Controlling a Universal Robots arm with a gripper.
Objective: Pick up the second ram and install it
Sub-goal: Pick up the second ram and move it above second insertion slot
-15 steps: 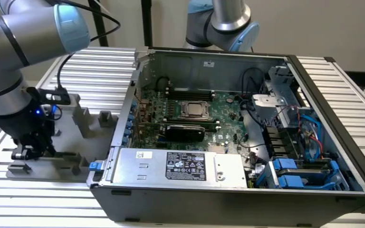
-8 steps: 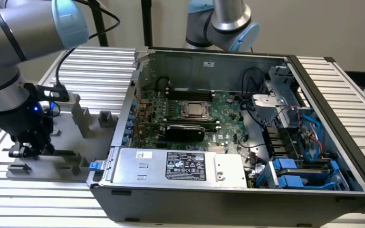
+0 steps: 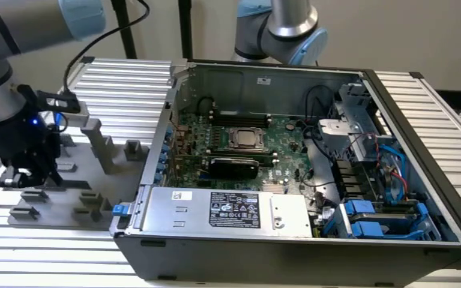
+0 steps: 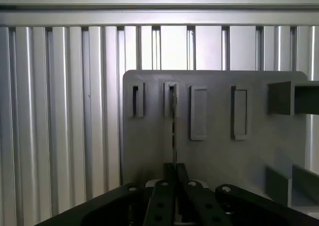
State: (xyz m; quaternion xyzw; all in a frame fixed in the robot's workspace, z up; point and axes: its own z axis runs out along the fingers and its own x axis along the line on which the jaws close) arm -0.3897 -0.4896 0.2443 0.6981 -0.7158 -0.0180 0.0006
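Between your claw's (image 4: pixel 174 172) fingers, gripped tight, the ram (image 4: pixel 173 129) is standing edge-on, its far end clear above a fixture slot (image 4: pixel 170 100) ahead. You are seemingly picking up; it is already free of the holders.

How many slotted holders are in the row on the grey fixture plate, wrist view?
4, side by side: two narrow holders and two wider holders. The second ram, edge-on, runs from above one narrow holder into the gripper. Others may lie hidden behind the gripper.
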